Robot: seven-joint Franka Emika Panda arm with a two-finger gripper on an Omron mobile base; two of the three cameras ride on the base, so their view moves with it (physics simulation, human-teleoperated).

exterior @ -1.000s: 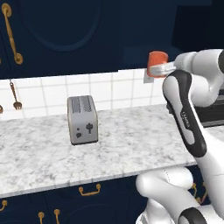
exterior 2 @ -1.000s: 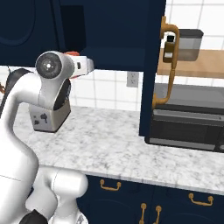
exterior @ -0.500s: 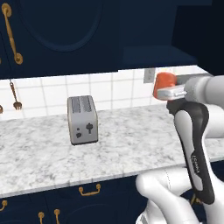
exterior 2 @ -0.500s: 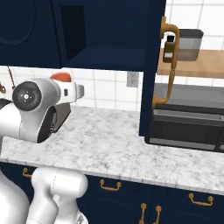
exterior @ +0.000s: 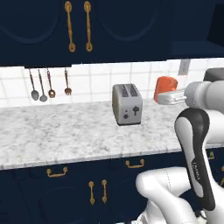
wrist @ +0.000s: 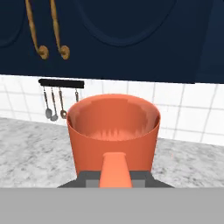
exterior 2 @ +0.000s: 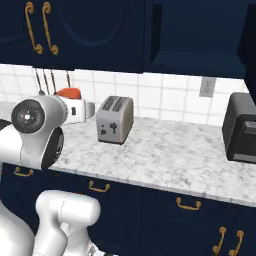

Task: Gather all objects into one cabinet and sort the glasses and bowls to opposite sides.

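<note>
One orange mug (exterior: 165, 88) hangs above the marble table (exterior: 65, 131) right of the toaster (exterior: 127, 104) in the left base view, clamped in the tool (exterior: 164, 98). From the right base view it sits left of the toaster. Along the hand view, the tool pinches its handle (wrist: 114, 170), mug upright before navy cabinet doors (wrist: 131, 39).

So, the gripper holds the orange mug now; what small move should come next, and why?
Probably keep turning the base left, carrying the orange mug past the wall cabinet doors: the gripper grips its handle above the counter, and those doors appear shut.
</note>
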